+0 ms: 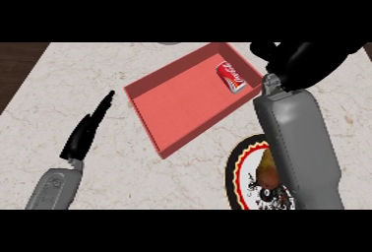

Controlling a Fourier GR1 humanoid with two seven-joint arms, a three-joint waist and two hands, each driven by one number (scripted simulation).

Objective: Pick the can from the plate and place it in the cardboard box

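A red can (231,77) with white lettering lies on its side inside the shallow red-brown box (174,103), near the box's far right corner. My right hand (309,59) hovers just right of the can, above the box's right wall, fingers relaxed and apart from the can. Its grey forearm (298,147) covers much of the plate (237,170), a round plate with a red and yellow patterned rim at the lower right. My left hand (85,132) rests at the left with fingers straight, holding nothing.
A brownish pear-like fruit (268,172) sits on the plate beside my right forearm. A small grey object (169,43) peeks in at the top edge. The marble counter ends at a dark wooden strip (15,64) on the far left.
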